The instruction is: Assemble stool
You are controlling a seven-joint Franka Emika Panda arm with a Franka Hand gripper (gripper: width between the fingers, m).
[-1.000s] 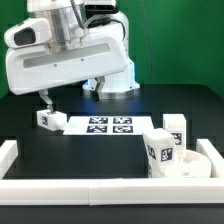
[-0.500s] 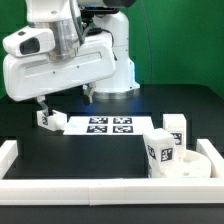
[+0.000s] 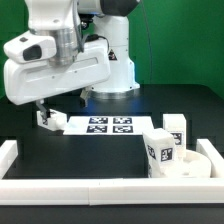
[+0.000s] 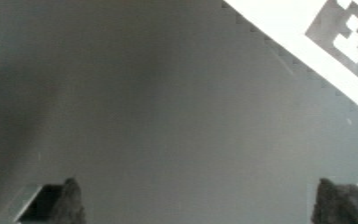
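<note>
Exterior view alone shows the white round disc seat (image 3: 195, 165) at lower right of the frame, two short white tagged block legs (image 3: 160, 148) close against it, and a third leg (image 3: 47, 120) at mid-left beside the flat white marker board (image 3: 105, 125). My white arm (image 3: 55, 65) leans down from upper left over that third leg. Wrist view shows my end effector (image 4: 202, 205) released, fingers spread over bare dark worktop (image 4: 158, 120).

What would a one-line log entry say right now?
gripper: open, empty | one leg: beside marker board, ungrasped | seat: away from gripper
</note>
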